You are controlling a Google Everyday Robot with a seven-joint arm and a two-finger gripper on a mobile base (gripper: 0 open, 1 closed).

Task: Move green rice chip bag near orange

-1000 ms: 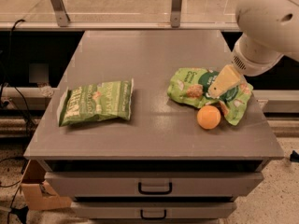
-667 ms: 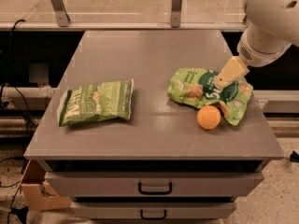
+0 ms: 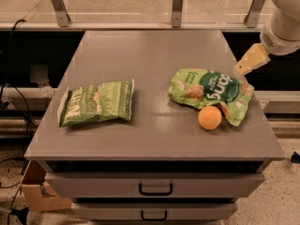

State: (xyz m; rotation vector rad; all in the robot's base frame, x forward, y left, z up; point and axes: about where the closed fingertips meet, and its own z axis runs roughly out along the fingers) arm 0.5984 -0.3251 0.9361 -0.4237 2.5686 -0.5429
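The green rice chip bag lies crinkled on the right part of the grey table, with a dark green round patch and white lettering. The orange sits at the bag's near edge, touching it. My gripper hangs in the air above the table's right edge, up and to the right of the bag and apart from it. It holds nothing.
A paler, flat green bag lies on the left part of the table. Metal posts stand along the far edge. Two drawers with handles are below the top. A cardboard box sits on the floor at left.
My gripper has risen and moved right, off the green rice chip bag and away from it. The bag and the orange have stayed where they were.
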